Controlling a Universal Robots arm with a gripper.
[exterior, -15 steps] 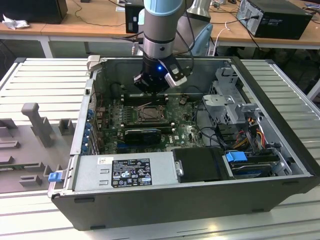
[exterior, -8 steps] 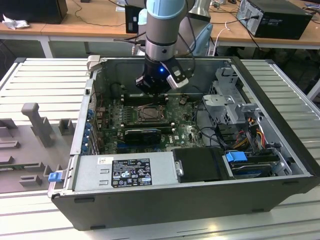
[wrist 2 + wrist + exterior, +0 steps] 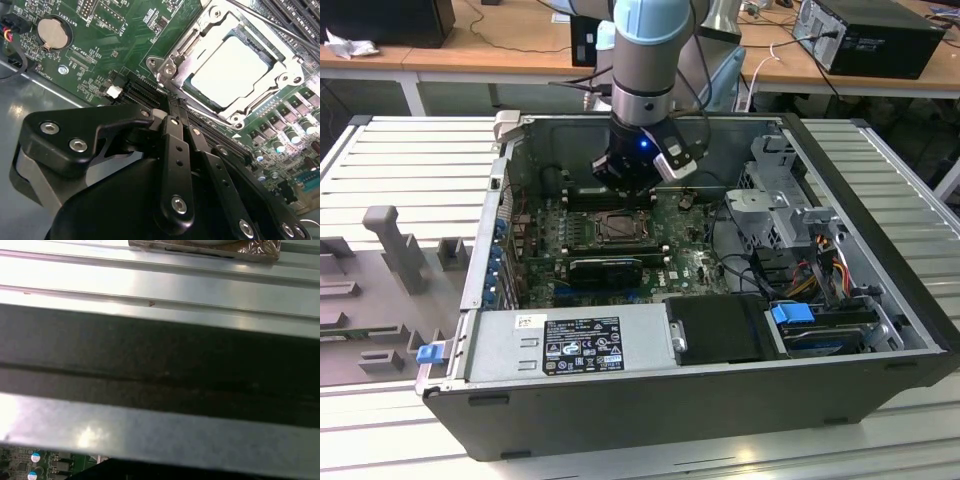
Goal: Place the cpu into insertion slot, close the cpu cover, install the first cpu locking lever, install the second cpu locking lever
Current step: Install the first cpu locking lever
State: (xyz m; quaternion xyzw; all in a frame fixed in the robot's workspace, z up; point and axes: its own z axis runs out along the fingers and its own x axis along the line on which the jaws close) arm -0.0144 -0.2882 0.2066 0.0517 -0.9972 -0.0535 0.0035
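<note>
Black hand (image 3: 175,107), fingers together, near pale silvery cpu (image 3: 231,70) under cpu cover (image 3: 200,37).

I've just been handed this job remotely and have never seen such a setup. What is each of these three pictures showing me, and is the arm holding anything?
The exterior view looks from off the arm at an open computer case lying on a slatted metal table. The robot arm reaches down into it, and its gripper hangs just above the green motherboard.

The second wrist view comes from a camera riding on the arm. The black fingers in the foreground lie together, shut, with nothing between them. Beyond them the cpu sits in the insertion slot, and the cpu cover, a metal frame, lies down around it.

The first wrist view, from the arm's other camera, looks across the case wall to the table beyond.

I cannot tell whether the locking levers are fastened.
</note>
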